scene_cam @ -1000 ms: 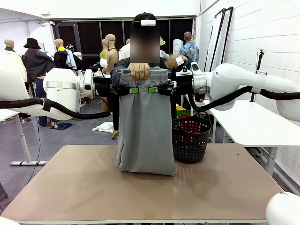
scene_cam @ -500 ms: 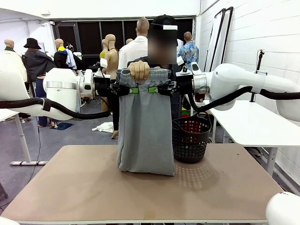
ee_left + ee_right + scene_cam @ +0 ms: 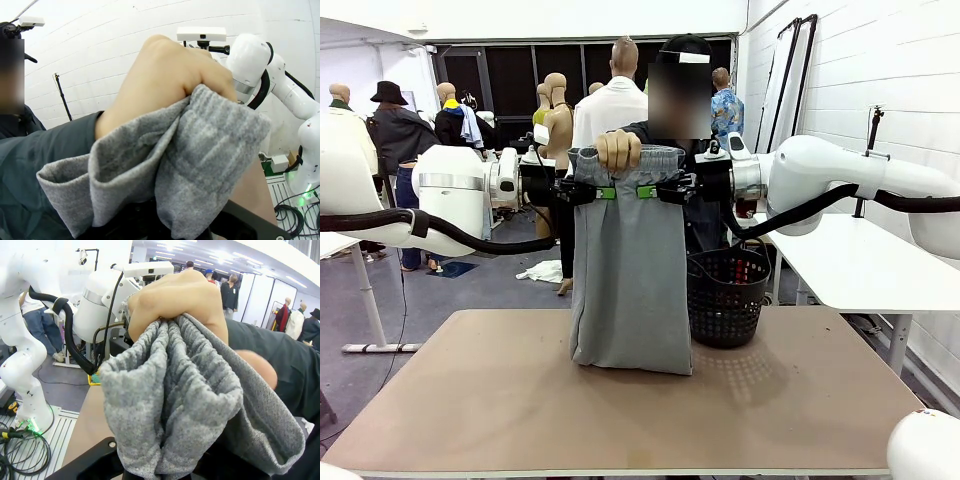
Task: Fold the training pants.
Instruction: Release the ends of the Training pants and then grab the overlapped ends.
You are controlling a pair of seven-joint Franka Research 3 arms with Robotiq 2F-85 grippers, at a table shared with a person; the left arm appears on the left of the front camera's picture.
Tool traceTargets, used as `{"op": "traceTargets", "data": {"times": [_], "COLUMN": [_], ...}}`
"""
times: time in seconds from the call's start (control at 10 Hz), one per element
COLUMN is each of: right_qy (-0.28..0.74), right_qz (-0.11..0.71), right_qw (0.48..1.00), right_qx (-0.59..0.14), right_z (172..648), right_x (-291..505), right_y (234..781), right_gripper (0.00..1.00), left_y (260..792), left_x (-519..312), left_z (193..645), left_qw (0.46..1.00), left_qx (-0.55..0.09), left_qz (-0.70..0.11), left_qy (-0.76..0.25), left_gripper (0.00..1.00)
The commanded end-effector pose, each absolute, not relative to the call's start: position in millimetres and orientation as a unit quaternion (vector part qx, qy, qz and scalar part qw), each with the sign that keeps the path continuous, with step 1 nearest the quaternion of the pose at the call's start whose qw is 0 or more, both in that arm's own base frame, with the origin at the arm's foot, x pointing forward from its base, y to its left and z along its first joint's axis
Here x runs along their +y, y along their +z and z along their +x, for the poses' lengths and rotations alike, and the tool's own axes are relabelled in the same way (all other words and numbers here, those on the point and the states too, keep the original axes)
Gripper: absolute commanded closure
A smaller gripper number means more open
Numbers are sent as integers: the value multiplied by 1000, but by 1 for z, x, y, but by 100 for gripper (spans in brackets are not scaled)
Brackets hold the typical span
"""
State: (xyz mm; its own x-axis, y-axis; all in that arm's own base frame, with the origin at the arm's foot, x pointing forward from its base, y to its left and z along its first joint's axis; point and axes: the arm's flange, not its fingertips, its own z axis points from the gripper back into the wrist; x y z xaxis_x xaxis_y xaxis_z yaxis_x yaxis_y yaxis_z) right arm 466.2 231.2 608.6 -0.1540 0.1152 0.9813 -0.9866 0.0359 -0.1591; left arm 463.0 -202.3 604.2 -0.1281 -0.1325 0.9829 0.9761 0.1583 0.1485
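Observation:
The light grey training pants (image 3: 630, 270) hang upright over the table, and their folded lower end rests on the tabletop. My left gripper (image 3: 605, 192) and right gripper (image 3: 647, 191) meet just below the waistband, both shut on the cloth from either side. Above them, the person's hand (image 3: 618, 150) grips the bunched waistband. The left wrist view shows that fist (image 3: 165, 75) on the gathered grey fabric (image 3: 210, 145). The same hand (image 3: 175, 300) and cloth (image 3: 170, 390) appear in the right wrist view. In both wrist views the cloth covers my own fingertips.
A black mesh basket (image 3: 725, 295) stands at the far right of the brown table (image 3: 470, 400), just right of the hanging pants. A white table (image 3: 850, 260) sits beyond on the right. The person stands behind the pants at the far edge.
The person has shifted to the right and drawn back the second hand that was near the right gripper. The pants and both grippers have stayed where they were.

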Motion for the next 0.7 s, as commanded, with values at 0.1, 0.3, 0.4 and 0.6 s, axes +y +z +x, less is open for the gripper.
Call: {"op": "traceTargets", "data": {"times": [0.1, 0.3, 0.4, 0.6], "right_qy": [557, 557, 557, 554], "right_qz": [413, 413, 413, 419], "right_qw": [495, 495, 495, 498], "right_qx": [-523, -523, -523, -519], "right_z": [464, 464, 464, 467], "right_x": [234, 234, 234, 232], "right_y": [611, 611, 611, 609], "right_gripper": [100, 100, 100, 100], "left_y": [607, 607, 607, 604], "left_x": [-202, -202, -202, -202], "left_z": [461, 461, 461, 463], "left_qw": [535, 535, 535, 535], "left_qx": [-545, -545, -545, -542], "left_qz": [-385, -385, -385, -389], "left_qy": [-518, -518, -518, -519], "left_gripper": [100, 100, 100, 100]}}
